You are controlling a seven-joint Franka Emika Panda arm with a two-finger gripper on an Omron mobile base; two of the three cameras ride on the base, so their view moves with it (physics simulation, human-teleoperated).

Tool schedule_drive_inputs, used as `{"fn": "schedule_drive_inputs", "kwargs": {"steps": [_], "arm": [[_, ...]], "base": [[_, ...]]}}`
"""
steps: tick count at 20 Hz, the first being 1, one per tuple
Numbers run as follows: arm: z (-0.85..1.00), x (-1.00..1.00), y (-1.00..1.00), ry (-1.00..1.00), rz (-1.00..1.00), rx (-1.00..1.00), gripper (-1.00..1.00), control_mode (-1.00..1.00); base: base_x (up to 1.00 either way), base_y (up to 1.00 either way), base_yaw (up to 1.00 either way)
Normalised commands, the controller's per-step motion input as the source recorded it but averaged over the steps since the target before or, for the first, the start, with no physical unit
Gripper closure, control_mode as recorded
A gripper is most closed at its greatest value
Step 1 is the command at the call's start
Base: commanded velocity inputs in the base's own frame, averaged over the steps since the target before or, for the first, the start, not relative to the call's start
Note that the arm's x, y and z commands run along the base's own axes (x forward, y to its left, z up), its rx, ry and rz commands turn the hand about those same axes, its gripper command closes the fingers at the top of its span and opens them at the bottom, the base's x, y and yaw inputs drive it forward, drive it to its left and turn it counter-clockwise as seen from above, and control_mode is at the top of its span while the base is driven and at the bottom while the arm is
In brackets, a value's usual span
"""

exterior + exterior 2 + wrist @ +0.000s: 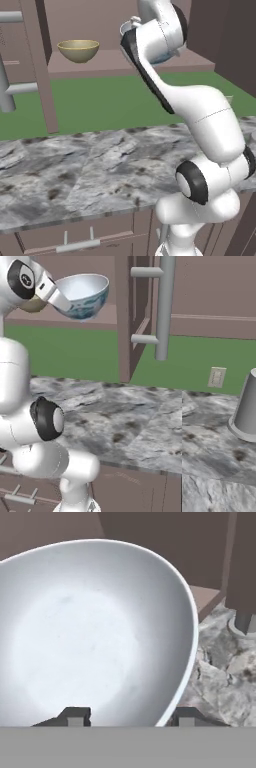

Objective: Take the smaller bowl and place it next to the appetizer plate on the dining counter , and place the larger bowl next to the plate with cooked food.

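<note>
I have the gripper (127, 717) straddling the larger bowl (85, 293)'s rim, one fingertip inside, one outside, to pinch it, jaws not yet touching.

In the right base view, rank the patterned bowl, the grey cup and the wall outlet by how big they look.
1. Patterned bowl and grey cup: similar; the cup is cut off by the frame and nearer, so unranked.
2. Wall outlet: clearly smallest.
</note>
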Motion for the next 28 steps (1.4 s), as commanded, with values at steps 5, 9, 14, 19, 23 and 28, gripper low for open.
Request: {"fn": "schedule_drive_inputs", "kwargs": {"steps": [5, 9, 14, 19, 23, 28], "arm": [[-0.02, -1.00, 0.49, 0.10, 0.19, 0.00, 1.00, -1.00], [-0.12, -1.00, 0.04, 0.18, 0.09, 0.05, 1.00, -1.00], [-0.40, -1.00, -0.03, 0.19, 0.14, 0.05, 1.00, -1.00], [-0.97, -0.82, -0.31, 0.04, 0.20, -0.01, 1.00, -1.00], [-0.91, -0.22, -0.29, 0.00, 0.17, 0.00, 1.00, -1.00], [-0.52, 0.00, -0.29, -0.13, 0.09, -0.01, 1.00, -1.00]], "base": [[0.00, 0.00, 0.00], [0.00, 0.00, 0.00], [0.00, 0.00, 0.00], [0.00, 0.00, 0.00], [0.00, 0.00, 0.00], [0.00, 0.00, 0.00]]}}
